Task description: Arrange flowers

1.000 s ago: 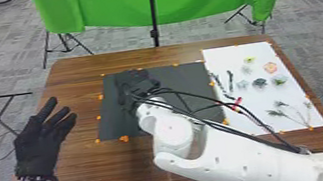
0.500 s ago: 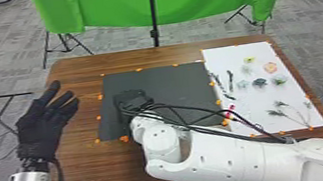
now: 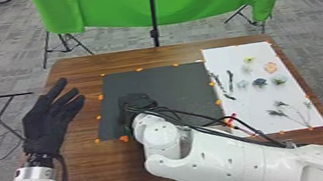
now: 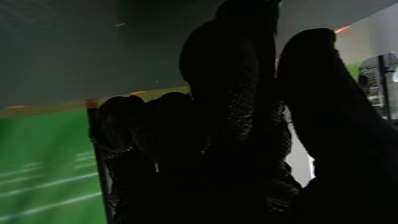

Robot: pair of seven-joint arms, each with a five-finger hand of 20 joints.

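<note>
You look barely begun: the flowers left to place lie on the white sheet, the fingers of your left hand are apart, and your right hand is over the black sheet, its grip unclear.

Head view: bright, even indoor light, the white sheet palest, the right hand lost in black. Right wrist view: dimmer — that hand nearly a silhouette — with pale streaks across green cloth.
</note>
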